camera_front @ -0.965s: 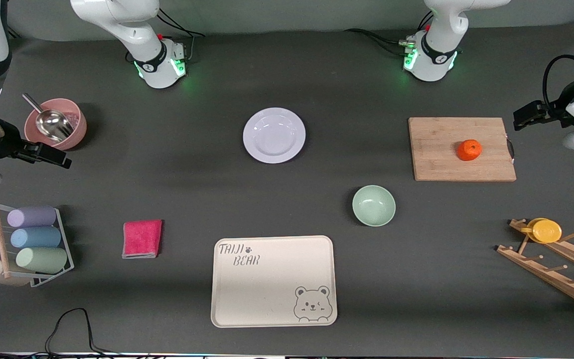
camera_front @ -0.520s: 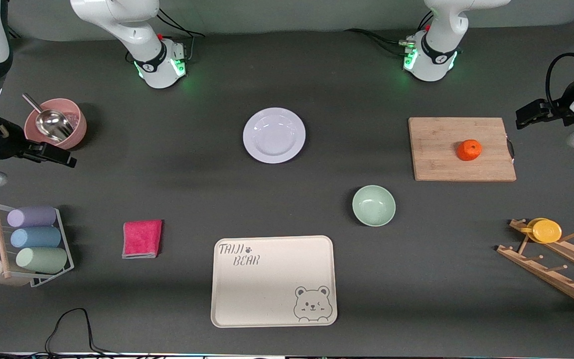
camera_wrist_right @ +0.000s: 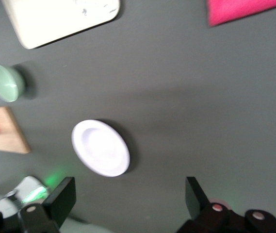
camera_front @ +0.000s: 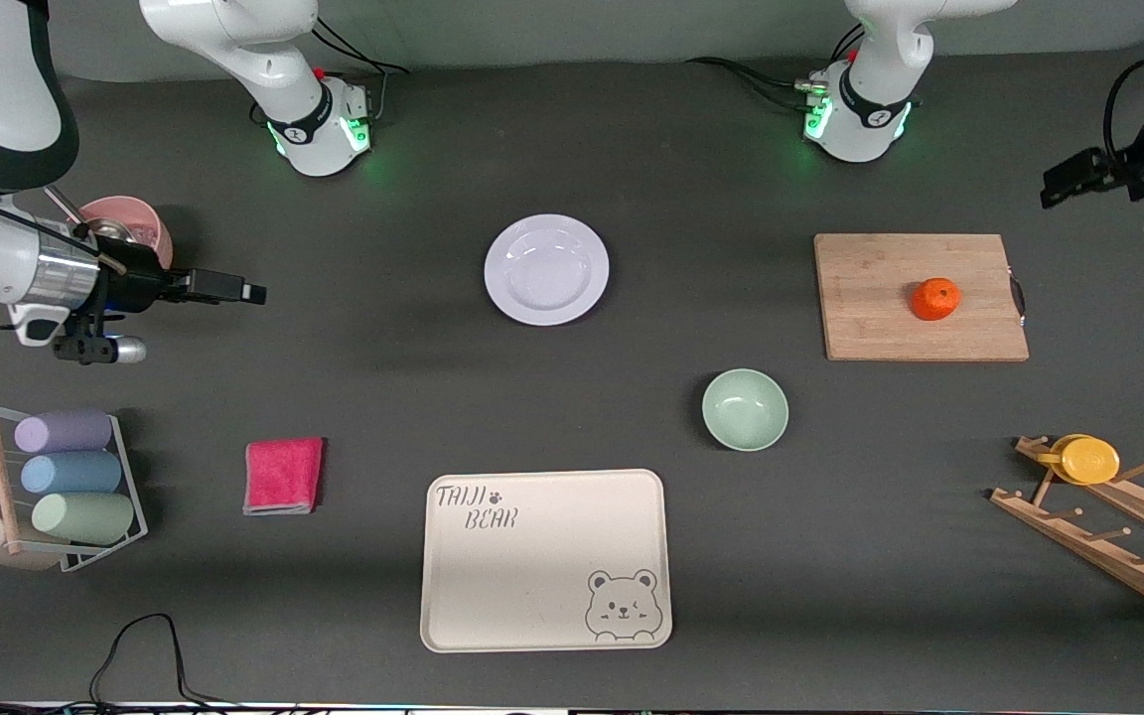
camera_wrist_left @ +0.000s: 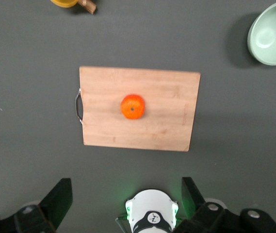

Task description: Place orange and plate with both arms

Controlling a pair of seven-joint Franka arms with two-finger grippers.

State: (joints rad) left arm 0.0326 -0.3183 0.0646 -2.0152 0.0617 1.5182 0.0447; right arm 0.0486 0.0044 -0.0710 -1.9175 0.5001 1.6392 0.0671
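We judge the task barely begun: the orange point(camera_front: 934, 299) sits untouched on the cutting board point(camera_front: 870, 298) toward the left arm's end of the worktop, and the plate point(camera_front: 546, 269) lies alone mid-worktop. Our left claw point(camera_front: 1069, 182) hangs released and empty, up off the board's handle end, well apart from the orange. Our right claw point(camera_front: 234, 292), also released, hovers over bare worktop between the pink bowl point(camera_front: 135, 220) and the plate, near neither.
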